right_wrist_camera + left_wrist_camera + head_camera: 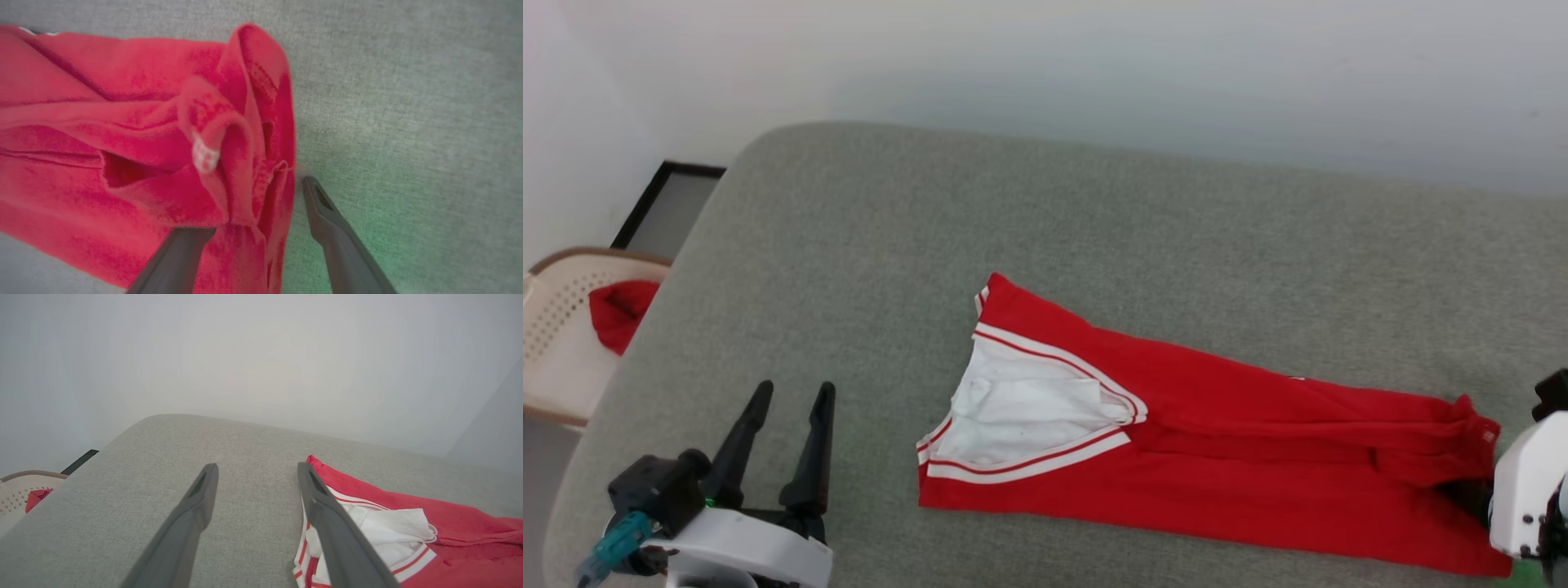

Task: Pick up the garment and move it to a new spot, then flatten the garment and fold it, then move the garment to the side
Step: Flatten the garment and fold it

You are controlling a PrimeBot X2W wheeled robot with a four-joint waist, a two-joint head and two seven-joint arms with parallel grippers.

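Two grippers stand with their jaws spread wide, and neither is clamped on anything. In the head view the left gripper [795, 388] sits at 7 o'clock over bare grey upholstery [1013, 212], touching nothing. Its own wrist view shows the left gripper [257, 467] with its dark fingers well apart, and the garment [449, 526] lying just beside the one at 4 o'clock.

The right gripper [253, 206] is at the garment's bunched hem. The tip of one finger [179, 253] is hidden under a red fold, and the other finger [327, 220] lies on bare upholstery just beside the cloth edge. The hem edge sits between the two fingers, which are not pressed together.

The garment [1241, 457], a red jersey folded into a long strip, lies on the upholstery from the centre of the head view out toward 4 o'clock. A white panel [1021, 404] with red-and-white striped trim lies on top at the end nearer the centre.

At 9 o'clock in the head view, off the edge of the upholstery, stands a beige perforated basket [556, 327]. A small plain red cloth [621, 310] is bunched inside it against the side nearest the upholstery.
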